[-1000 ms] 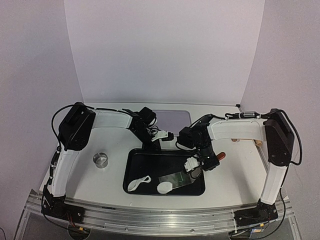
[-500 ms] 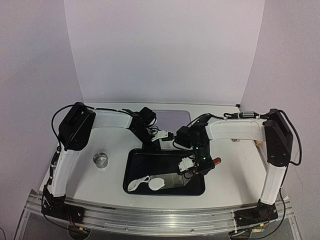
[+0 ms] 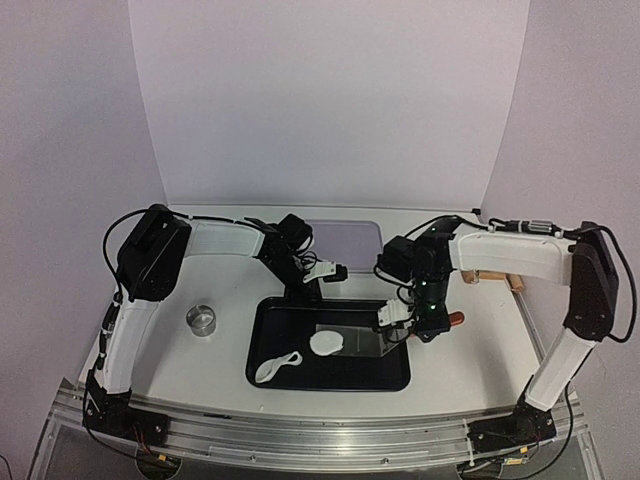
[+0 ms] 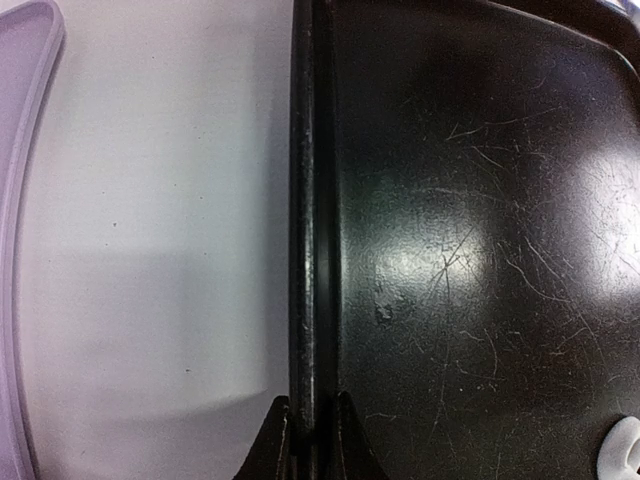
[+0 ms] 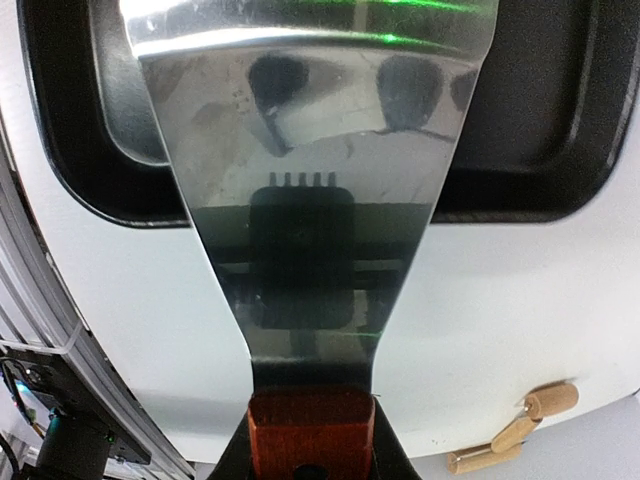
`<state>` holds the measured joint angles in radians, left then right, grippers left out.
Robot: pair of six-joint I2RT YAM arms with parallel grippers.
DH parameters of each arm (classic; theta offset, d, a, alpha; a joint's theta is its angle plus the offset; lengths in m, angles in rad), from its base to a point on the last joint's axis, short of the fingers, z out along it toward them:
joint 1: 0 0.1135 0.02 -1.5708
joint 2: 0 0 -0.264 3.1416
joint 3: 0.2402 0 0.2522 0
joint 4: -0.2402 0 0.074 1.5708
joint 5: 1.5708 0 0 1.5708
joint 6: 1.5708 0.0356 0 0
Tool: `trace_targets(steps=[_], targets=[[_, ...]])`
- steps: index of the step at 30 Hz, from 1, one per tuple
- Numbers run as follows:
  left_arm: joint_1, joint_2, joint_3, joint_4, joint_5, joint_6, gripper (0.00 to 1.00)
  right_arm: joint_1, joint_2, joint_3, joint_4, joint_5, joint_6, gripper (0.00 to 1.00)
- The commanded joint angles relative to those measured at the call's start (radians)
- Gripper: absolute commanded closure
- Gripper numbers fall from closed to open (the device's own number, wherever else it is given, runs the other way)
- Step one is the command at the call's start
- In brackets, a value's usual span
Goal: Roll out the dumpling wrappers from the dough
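One dumpling wrapper [image 3: 325, 343], a small round white disc, lies on the tip of a metal scraper blade [image 3: 362, 341] over the middle of the black tray [image 3: 262, 318]. My right gripper [image 3: 400, 325] is shut on the scraper's red wooden handle [image 5: 310, 430]. In the right wrist view the blade [image 5: 300, 190] fills the middle and the disc is out of sight. A ragged strip of dough [image 3: 277, 367] rests in the tray's front left corner. My left gripper [image 3: 308, 290] is shut on the tray's far rim [image 4: 312, 250].
A small metal ring cutter [image 3: 202, 319] stands left of the tray. A pale purple mat [image 3: 342, 238] lies behind it, its edge [image 4: 30, 200] in the left wrist view. A wooden rolling pin [image 3: 490, 278] lies at the back right.
My right arm has carried the scraper with the disc from the tray's front edge back toward its middle. The left gripper has stayed on the rim.
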<state>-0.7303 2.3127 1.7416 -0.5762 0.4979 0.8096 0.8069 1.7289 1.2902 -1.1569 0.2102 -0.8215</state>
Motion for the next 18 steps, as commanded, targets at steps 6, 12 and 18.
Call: trace_targets(steps=[6, 12, 18], targets=[[0.004, -0.012, 0.022, 0.029, -0.074, 0.021, 1.0, -0.153, -0.146, -0.037, -0.023, 0.052, 0.044, 1.0], [0.004, -0.009, 0.034, 0.027, -0.058, 0.008, 1.0, -0.28, -0.163, -0.012, -0.015, 0.05, 0.041, 1.0], [0.003, -0.001, 0.043, 0.033, -0.03, -0.042, 1.0, -0.349, -0.107, 0.06, 0.007, 0.072, 0.024, 1.0]])
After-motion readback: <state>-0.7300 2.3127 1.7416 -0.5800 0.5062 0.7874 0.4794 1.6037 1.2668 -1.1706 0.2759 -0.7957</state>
